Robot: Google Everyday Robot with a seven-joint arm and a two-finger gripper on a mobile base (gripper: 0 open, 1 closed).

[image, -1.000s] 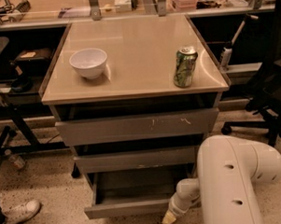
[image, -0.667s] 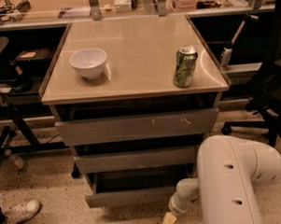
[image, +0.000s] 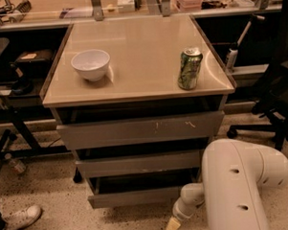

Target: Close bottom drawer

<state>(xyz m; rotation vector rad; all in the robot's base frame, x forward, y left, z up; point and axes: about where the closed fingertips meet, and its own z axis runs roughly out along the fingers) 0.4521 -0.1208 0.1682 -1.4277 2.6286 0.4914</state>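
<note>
The bottom drawer [image: 133,197] is the narrowest grey drawer at the foot of the cabinet. Its plain front stands a little out from the cabinet, with a dark gap showing above it. My gripper [image: 172,226] is low at the bottom of the view, just in front of and below the drawer front's right end. Only its pale tip shows past the white arm [image: 238,184]. I cannot tell whether it touches the drawer front.
Above are the medium drawer front [image: 139,163] and the wide scratched one [image: 140,129]. A white bowl [image: 90,65] and a green can [image: 190,68] stand on the cabinet top. A black chair [image: 277,106] is at the right, a shoe [image: 21,219] at the lower left.
The bottom drawer has slid back toward the cabinet and sticks out much less. My gripper has stayed in place.
</note>
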